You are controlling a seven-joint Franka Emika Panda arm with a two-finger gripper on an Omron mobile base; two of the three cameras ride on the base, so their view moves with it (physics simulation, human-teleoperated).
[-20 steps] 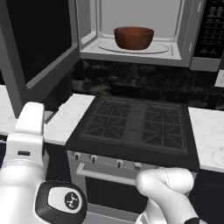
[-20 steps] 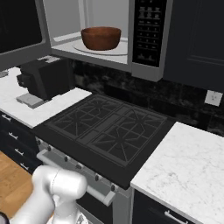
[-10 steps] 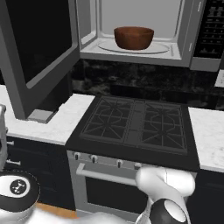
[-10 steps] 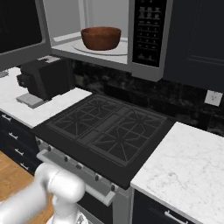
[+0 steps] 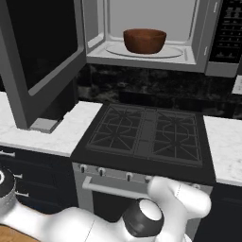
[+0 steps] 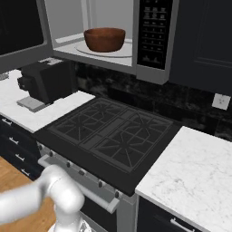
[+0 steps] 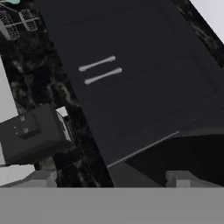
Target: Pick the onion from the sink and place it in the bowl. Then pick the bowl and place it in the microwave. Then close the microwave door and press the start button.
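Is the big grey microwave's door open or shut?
Open. The grey-framed dark glass door swings out left, and the reddish-brown wooden bowl shows inside.

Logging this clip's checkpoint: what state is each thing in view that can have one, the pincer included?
microwave door: swung wide open to the left.
microwave: cavity open, holding the bowl.
bowl: upright on the glass turntable; contents not visible.
stove: burners bare, no flame visible.
pincer: open, holding nothing, tips wide apart.
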